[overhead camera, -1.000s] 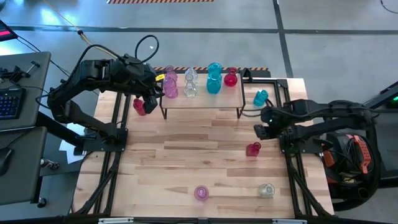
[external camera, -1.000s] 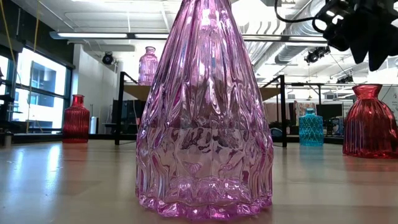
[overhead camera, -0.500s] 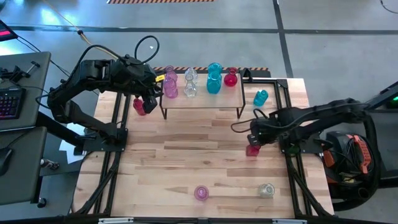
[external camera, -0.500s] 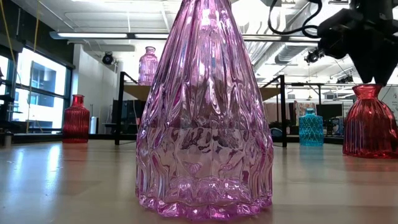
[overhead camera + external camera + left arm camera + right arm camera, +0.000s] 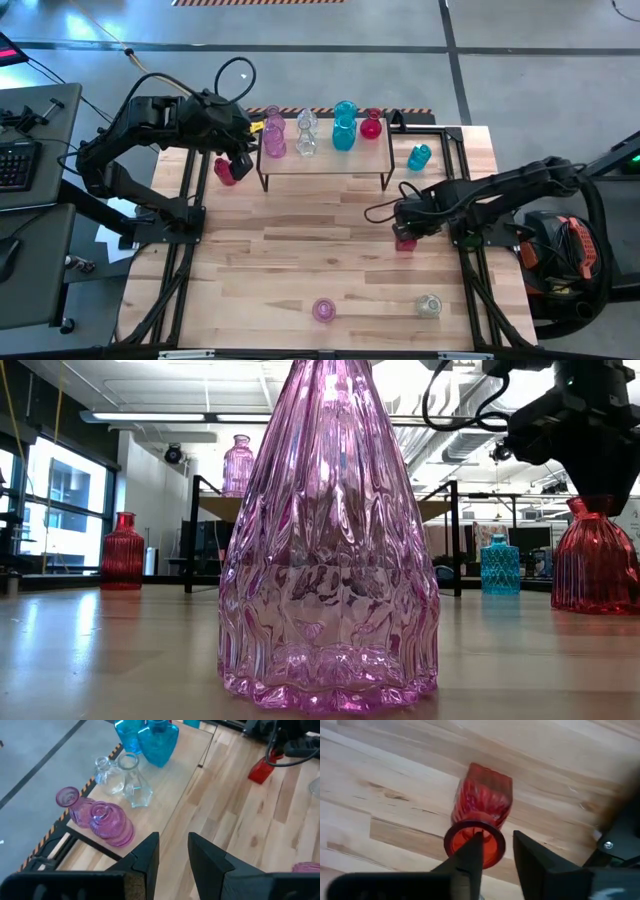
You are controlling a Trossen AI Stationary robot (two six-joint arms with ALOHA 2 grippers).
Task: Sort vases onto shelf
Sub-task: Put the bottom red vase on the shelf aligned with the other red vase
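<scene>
A red vase [image 5: 485,790] stands upright on the table [image 5: 300,260], right of centre. My right gripper [image 5: 497,837] points down over its mouth. One finger sits over the opening and the other outside the rim, with a gap between them. My left gripper [image 5: 173,838] hovers open and empty above the left end of the shelf [image 5: 325,160]. On the shelf stand pink [image 5: 274,140], clear [image 5: 306,135], teal [image 5: 343,128] and red [image 5: 371,125] vases. My right gripper has the red vase's rim [image 5: 501,840] between its two fingers, coming from above. I cannot tell whether either finger touches the rim. The vase stands upright on its base on the table.
Another red vase [image 5: 225,170] stands on the table by the shelf's left end, and a teal one [image 5: 419,157] by its right end. A pink vase [image 5: 323,310] and a clear vase [image 5: 428,306] stand near the front edge. There is bare wood mid-table.
My right gripper has moved toward the table's left and near edges and come down, from beside the red vase to right over its mouth. The vase has stayed in place.
</scene>
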